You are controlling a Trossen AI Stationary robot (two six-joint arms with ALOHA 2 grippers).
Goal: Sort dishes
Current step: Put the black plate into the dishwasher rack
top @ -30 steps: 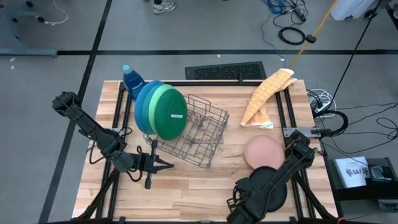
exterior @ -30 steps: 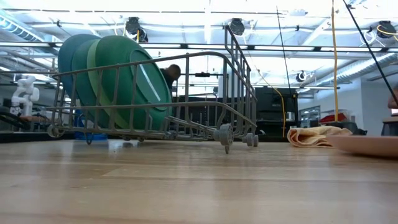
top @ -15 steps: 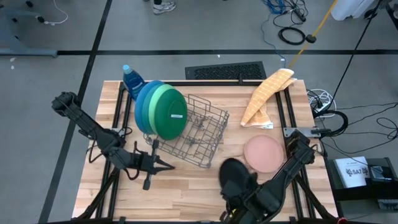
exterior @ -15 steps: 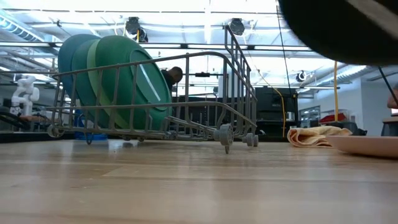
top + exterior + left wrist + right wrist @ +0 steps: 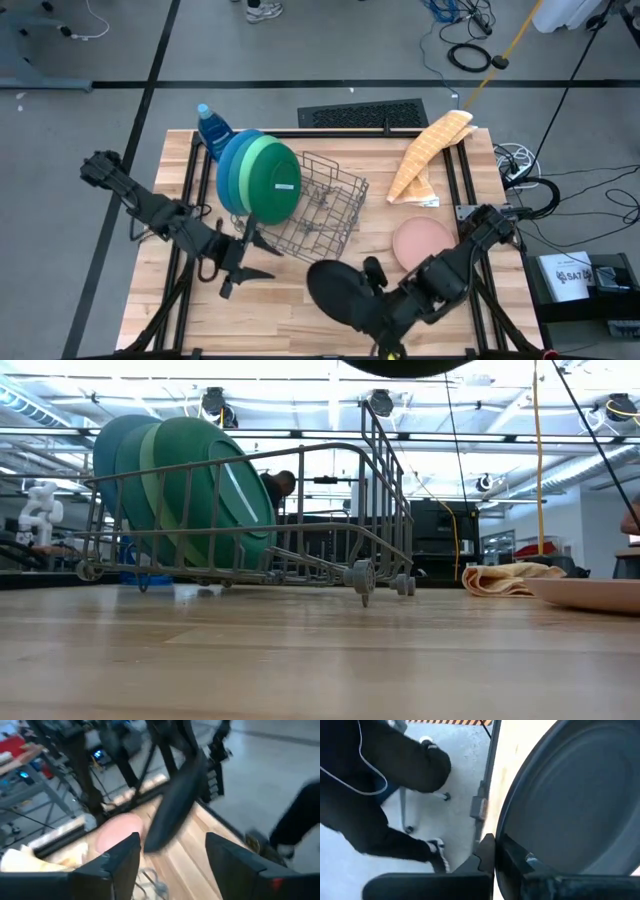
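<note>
The blue, light green and dark green plates (image 5: 262, 178) stand on edge in the grey wire rack (image 5: 325, 215) and also show in the low view (image 5: 185, 490). The pink plate (image 5: 421, 244) lies flat on the table at the right. My right gripper (image 5: 368, 287) is shut on the black plate (image 5: 335, 290), which it holds in the air over the table's near middle. My left gripper (image 5: 252, 260) is open and empty, left of the black plate, and its wrist view looks toward that plate (image 5: 175, 805). My right gripper pinches the black plate's rim (image 5: 509, 845) on the plate's right side, one finger on each face. The fingers come from the table's right, pointing mostly down. The plate is lifted clear of the table and tilted; its lower edge (image 5: 405, 366) shows at the low view's top.
A blue bottle (image 5: 210, 122) stands behind the rack at the far left. A tan cloth (image 5: 430, 150) lies at the far right. A person's dark legs and shoes (image 5: 395, 795) stand beside the table's near edge. Bare wood lies in front of the rack.
My right gripper has carried the black plate from the table's near right corner toward the left, lifted it clear and tipped it. My left gripper has shifted a little toward the plate and turned.
</note>
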